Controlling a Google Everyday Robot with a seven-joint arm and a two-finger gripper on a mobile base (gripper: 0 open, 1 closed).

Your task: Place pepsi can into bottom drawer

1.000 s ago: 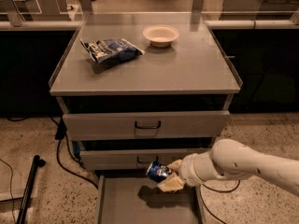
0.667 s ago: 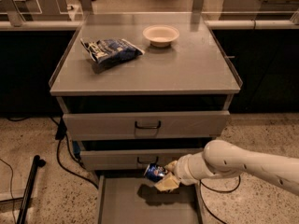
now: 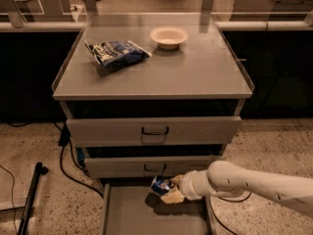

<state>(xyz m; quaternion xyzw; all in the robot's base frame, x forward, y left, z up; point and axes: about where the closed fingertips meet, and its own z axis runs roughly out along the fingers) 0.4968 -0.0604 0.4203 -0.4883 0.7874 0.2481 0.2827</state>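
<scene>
The pepsi can (image 3: 159,185), small and blue with a silvery end, is held in my gripper (image 3: 168,190), which is shut on it. The can lies tilted on its side, just above the back part of the bottom drawer (image 3: 128,214). That drawer is pulled open, a shallow grey tray with thin side walls. My white arm (image 3: 244,184) reaches in from the right. The can's shadow falls on the drawer floor below it.
Two upper drawers with dark handles, the top drawer (image 3: 154,130) and the middle drawer (image 3: 154,169), sit above. On the cabinet top lie a crinkled blue chip bag (image 3: 117,52) and a white bowl (image 3: 168,36). Black cables (image 3: 66,165) and a dark pole (image 3: 30,199) lie on the floor at left.
My gripper with the can has moved slightly left and a little lower over the open bottom drawer.
</scene>
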